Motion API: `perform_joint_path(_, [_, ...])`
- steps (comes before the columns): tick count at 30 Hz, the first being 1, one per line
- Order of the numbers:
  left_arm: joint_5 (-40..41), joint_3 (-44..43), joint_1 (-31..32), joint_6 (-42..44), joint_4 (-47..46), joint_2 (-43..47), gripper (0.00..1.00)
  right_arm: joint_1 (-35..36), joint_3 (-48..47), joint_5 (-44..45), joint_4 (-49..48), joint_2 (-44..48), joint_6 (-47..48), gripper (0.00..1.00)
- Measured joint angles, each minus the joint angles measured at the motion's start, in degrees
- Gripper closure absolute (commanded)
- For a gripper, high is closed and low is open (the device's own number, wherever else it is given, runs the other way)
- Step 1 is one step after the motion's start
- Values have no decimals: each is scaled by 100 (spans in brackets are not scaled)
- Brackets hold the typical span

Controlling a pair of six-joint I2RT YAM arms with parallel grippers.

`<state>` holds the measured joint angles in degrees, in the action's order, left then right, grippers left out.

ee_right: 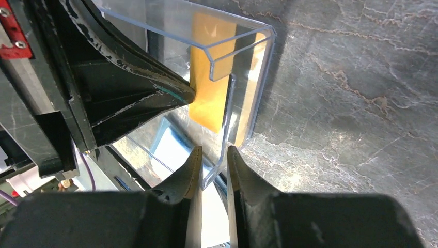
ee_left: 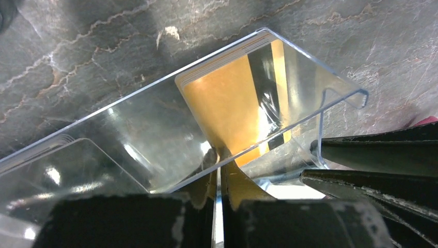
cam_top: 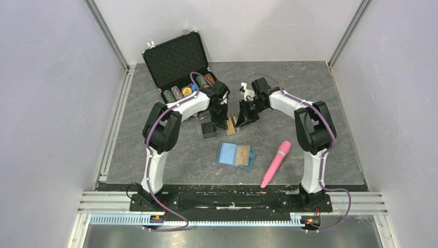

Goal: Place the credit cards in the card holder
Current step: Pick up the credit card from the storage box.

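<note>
The left gripper (ee_left: 219, 168) is closed at the edge of a gold-orange plastic credit card (ee_left: 227, 103) that lies flat in a clear plastic box (ee_left: 129, 124). The right gripper (ee_right: 214, 155) pinches that box's end wall. The teal-blue folding card holder (cam_top: 225, 153) lies open on the grey stone-patterned table (cam_top: 330, 103), apart from both grippers.
</note>
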<state>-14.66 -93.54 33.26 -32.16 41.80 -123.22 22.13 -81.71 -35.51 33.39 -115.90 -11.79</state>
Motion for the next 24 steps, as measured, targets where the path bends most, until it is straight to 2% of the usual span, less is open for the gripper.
perform_joint_path(24, [101, -92, 52, 15, 245, 33, 96, -11, 103, 66, -120, 94, -170, 92])
